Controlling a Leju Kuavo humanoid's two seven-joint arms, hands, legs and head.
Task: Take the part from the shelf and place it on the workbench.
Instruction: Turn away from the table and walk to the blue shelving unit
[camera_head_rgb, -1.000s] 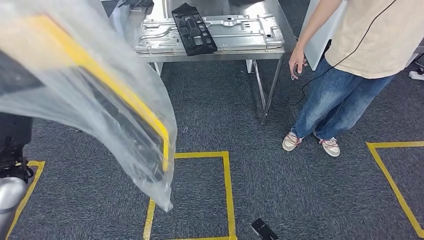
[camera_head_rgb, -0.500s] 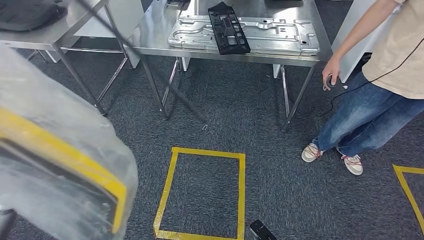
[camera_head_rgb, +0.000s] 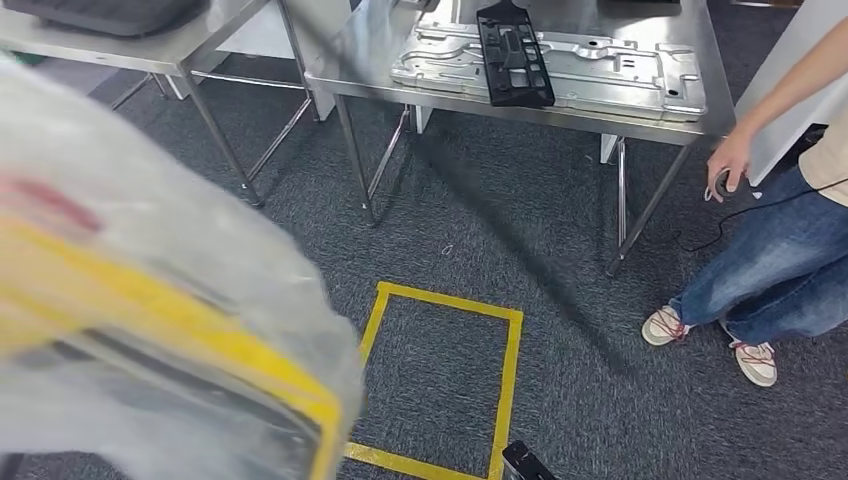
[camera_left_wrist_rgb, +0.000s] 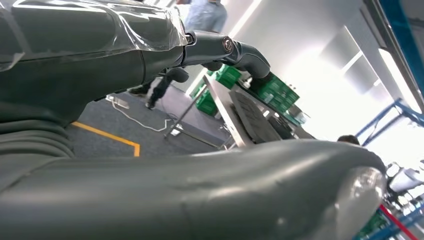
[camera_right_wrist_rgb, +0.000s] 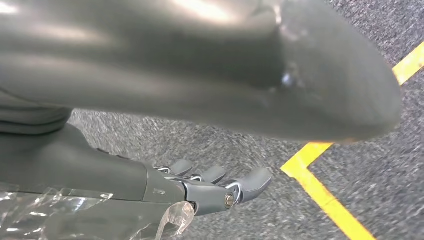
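Note:
The part (camera_head_rgb: 150, 340) is a dark piece with a yellow strip inside a clear plastic bag, blurred and close to the camera at the lower left of the head view. A wrapping of clear film (camera_left_wrist_rgb: 100, 30) lies over my left hand (camera_left_wrist_rgb: 150, 55), whose fingers reach past it. More film (camera_right_wrist_rgb: 75, 215) sits against my right hand (camera_right_wrist_rgb: 150, 185) above the carpet. Both hands are open and empty. The steel workbench (camera_head_rgb: 690, 125) stands ahead at the upper right, bearing a pressed metal plate (camera_head_rgb: 620, 75) with a black plastic part (camera_head_rgb: 515, 55) on it.
A person (camera_head_rgb: 780, 260) in jeans stands at the workbench's right end, one hand (camera_head_rgb: 730, 165) holding a small wired device. A second steel table (camera_head_rgb: 170, 50) stands at the upper left. A yellow tape square (camera_head_rgb: 510, 380) marks the carpet, and a small dark object (camera_head_rgb: 527, 462) lies by it.
The whole picture has shifted as the camera turned: the workbench and the person now sit further right. The bagged part has dropped lower and spread wider across the lower left.

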